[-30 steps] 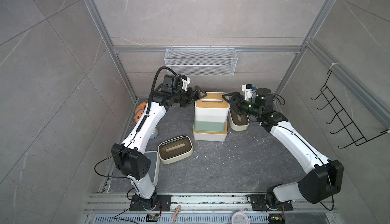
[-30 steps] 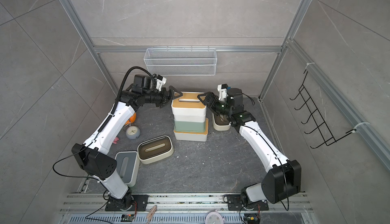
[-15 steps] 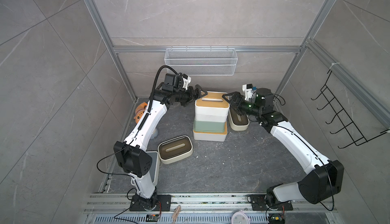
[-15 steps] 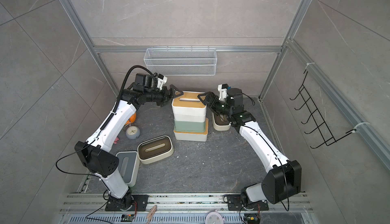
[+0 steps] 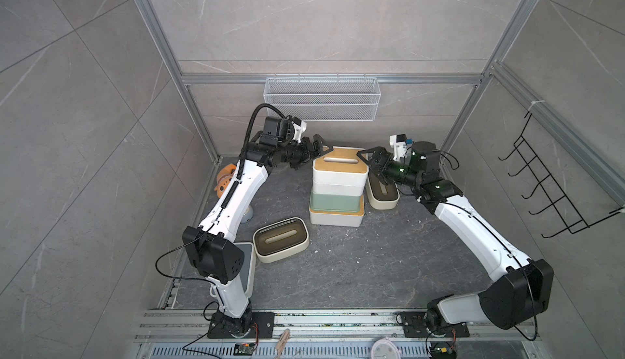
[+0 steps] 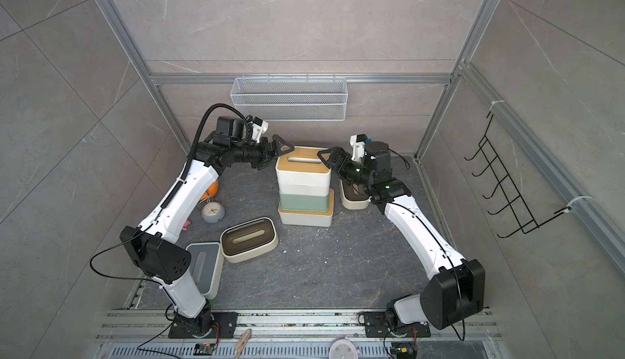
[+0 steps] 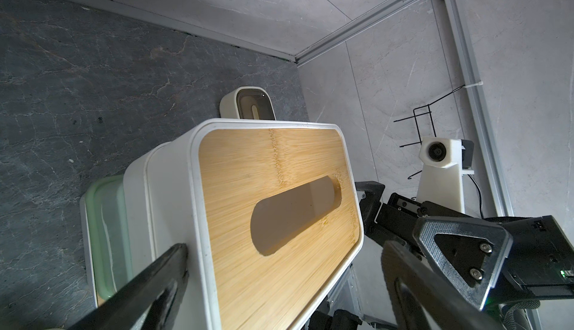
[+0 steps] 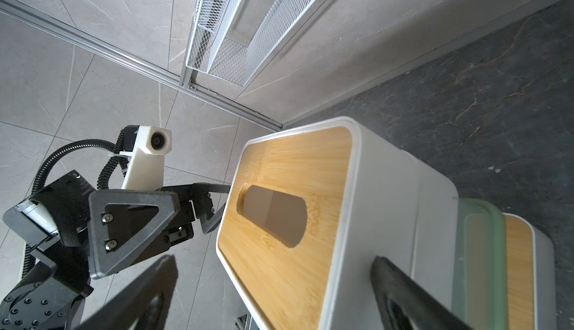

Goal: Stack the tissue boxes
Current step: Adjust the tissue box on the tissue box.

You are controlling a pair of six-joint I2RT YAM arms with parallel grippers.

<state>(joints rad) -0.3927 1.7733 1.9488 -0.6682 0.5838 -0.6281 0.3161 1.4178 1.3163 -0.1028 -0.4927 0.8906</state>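
Bamboo-lidded white tissue box (image 5: 339, 164) tops the stack (image 5: 336, 201) at rear centre of counter (image 5: 372, 259) | left end effector (image 5: 316, 152) jaws apart at its left end | right end effector (image 5: 370, 163) jaws apart at its right end

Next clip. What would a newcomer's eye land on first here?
The tall stack of tissue boxes at the back middle of the floor, its top white box with bamboo lid flanked by the open left claw and right claw. In front, a cream box with brown lid lies right beside a grey-lidded one.
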